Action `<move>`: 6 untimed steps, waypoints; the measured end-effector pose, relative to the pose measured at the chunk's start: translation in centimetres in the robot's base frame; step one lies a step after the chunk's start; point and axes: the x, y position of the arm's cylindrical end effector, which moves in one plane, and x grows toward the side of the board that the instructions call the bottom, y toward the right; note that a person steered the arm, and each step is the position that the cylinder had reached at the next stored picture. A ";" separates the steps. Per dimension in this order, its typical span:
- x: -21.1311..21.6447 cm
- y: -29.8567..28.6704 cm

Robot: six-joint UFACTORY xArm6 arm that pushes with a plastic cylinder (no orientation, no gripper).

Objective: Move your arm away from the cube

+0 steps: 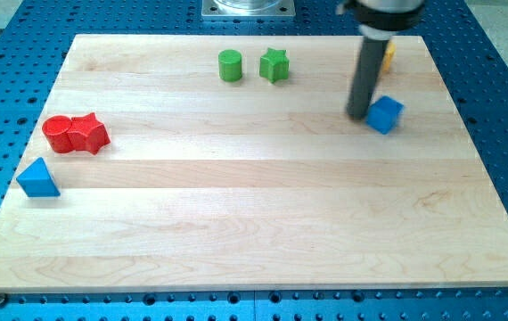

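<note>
rod (362,80): top cut off by view's top | yellow block (387,57): mostly hidden behind rod, shape unclear

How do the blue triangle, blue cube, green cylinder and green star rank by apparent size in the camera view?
1. blue triangle, nearest the view's bottom, so nearness may enlarge it.
2. blue cube, touching my tip on its left.
3. green cylinder and green star: look alike, not ranked.

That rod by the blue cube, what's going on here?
My tip sits right against the blue cube, on its left side in the view, near the board's upper right. The job is to back away from that cube, which isn't done yet. A yellow block peeks out behind the rod. The green cylinder, green star, red blocks and blue triangle lie apart, untouched.
</note>
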 end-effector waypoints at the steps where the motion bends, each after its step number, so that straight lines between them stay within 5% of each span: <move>1: 0.1 -1.2; 2: 5.8 -11.8; 3: 15.9 -26.8; 4: 17.0 -42.9; 5: 15.8 -48.0; 6: 12.9 -42.6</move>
